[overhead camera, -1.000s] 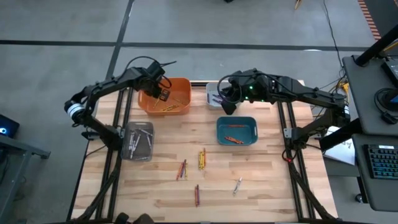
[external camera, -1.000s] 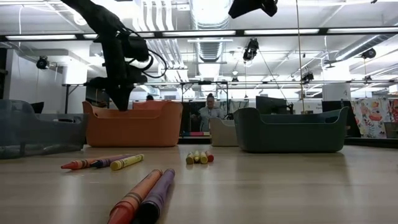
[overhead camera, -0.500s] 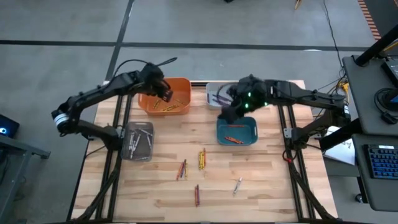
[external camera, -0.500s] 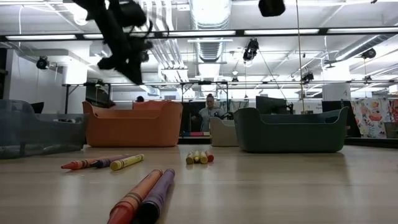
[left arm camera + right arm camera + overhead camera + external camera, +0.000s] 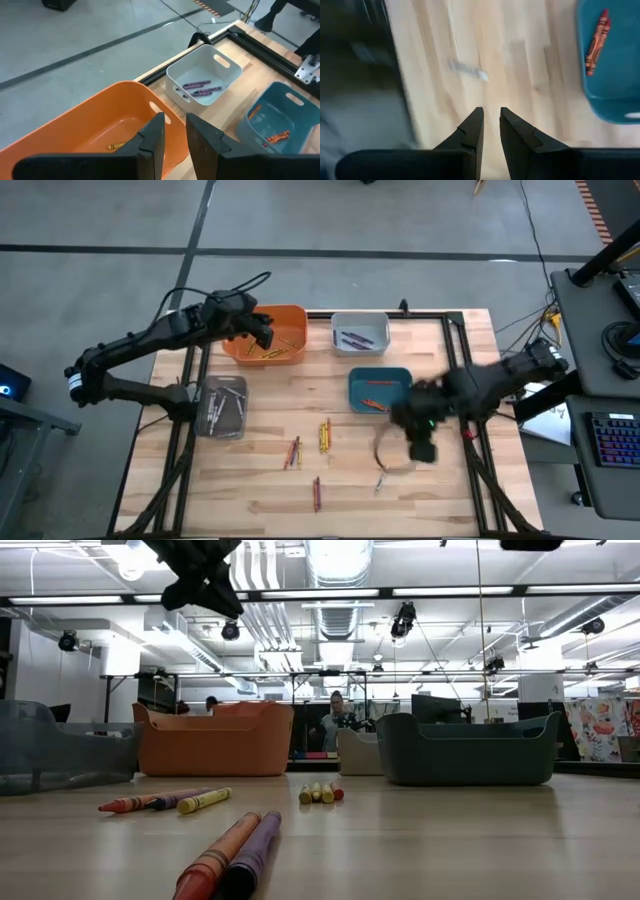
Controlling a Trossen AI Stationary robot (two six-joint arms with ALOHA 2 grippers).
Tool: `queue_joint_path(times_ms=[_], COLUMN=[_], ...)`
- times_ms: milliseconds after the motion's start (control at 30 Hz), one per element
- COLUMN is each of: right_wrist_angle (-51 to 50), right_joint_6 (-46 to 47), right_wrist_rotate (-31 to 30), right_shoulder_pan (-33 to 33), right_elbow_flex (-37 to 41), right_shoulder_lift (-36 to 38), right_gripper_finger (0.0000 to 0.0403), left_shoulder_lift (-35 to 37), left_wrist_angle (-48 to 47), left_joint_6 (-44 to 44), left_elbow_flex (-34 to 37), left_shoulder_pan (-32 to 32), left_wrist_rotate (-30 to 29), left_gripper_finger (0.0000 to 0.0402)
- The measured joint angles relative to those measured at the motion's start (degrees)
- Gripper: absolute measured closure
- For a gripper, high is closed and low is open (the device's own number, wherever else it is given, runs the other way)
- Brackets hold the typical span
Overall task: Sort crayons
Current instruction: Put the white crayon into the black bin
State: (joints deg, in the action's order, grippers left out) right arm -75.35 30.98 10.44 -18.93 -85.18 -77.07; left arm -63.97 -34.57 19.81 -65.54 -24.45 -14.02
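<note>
Several crayons lie loose on the wooden table: yellow ones [image 5: 324,434], a red, purple and yellow group [image 5: 293,450], a red and purple pair [image 5: 317,493] and a grey one [image 5: 382,478]. The grey crayon also shows in the right wrist view [image 5: 467,70]. My left gripper [image 5: 264,334] hangs high over the orange bin [image 5: 270,338]. Its fingers are narrowly open with nothing between them [image 5: 175,120]. My right gripper [image 5: 420,448] hovers over bare wood just right of the grey crayon. It is narrowly open and empty [image 5: 490,111].
An orange bin [image 5: 100,125] holds orange and yellow crayons. A white bin [image 5: 360,332] holds purple ones [image 5: 200,87]. A teal bin [image 5: 380,390] holds red-orange ones [image 5: 596,42]. A clear grey bin [image 5: 222,406] stands at the left. People show in the room beyond.
My right gripper has swept from the white bin at the far edge, past the teal bin, toward the near edge, and now hangs beside the grey crayon. My left gripper has risen up out of the orange bin. No crayon on the table has moved.
</note>
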Motion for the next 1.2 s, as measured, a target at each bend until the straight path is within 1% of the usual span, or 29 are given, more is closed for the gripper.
queue_joint_path(times_ms=[67, 167, 200, 267, 333, 367, 600, 667, 767, 900, 1100, 1200], right_wrist_angle=[0.8, 6.8, 9.8, 14.2, 15.8, 15.9, 16.5, 17.1, 19.2, 24.0, 32.7, 36.4], right_joint_6=[-6.4, -13.8, -15.5, -17.8, -20.7, -22.3, -27.7, -29.9, -32.1, -32.4, -36.4, -36.6], right_wrist_rotate=[-1.7, -3.7, -4.7, -8.9, -11.6, -12.0, -11.8, -10.3, -8.8, -8.9, -8.5, -8.4], right_shoulder_pan=[-4.0, -8.6, -9.7, -11.7, -12.8, -13.0, -12.9, -12.9, -13.0, -13.0, -13.1, -13.1], right_elbow_flex=[2.5, 5.9, 6.8, 7.8, 8.2, 8.2, 8.5, 8.5, 9.7, 12.4, 17.2, 19.5], right_shoulder_lift=[-0.2, -1.2, -1.7, -3.0, -4.7, -5.8, -14.1, -16.5, -17.3, -16.2, -16.8, -16.8], right_gripper_finger=[0.0351, 0.0351, 0.0351, 0.0351, 0.0346, 0.0342, 0.0289, 0.0276, 0.0262, 0.0257, 0.0257, 0.0257], left_shoulder_lift=[0.3, 0.3, 0.3, 0.3, 0.3, 0.3, 0.3, 0.3, 0.4, 0.7, 0.8, 1.0], left_wrist_angle=[0.0, -0.1, -0.2, -0.4, -0.6, -0.9, -3.0, -3.0, -3.0, -3.2, -3.4, -4.0], left_joint_6=[0.0, 0.3, 0.6, 1.2, 1.2, 1.3, 1.3, 1.3, 1.7, 2.0, 2.0, 2.0], left_elbow_flex=[0.0, 0.0, 0.0, 0.0, 0.0, 0.0, 0.0, 0.0, 0.0, 0.0, 0.0, 0.0], left_shoulder_pan=[0.0, 0.0, 0.1, 0.5, 1.1, 1.4, 3.3, 3.8, 4.4, 5.6, 6.9, 7.2], left_wrist_rotate=[0.0, 0.0, 0.0, 0.0, 0.0, 0.0, 0.0, 0.0, 0.0, 0.0, 0.0, 0.0], left_gripper_finger=[0.034, 0.034, 0.034, 0.034, 0.034, 0.034, 0.034, 0.034, 0.034, 0.034, 0.034, 0.034])
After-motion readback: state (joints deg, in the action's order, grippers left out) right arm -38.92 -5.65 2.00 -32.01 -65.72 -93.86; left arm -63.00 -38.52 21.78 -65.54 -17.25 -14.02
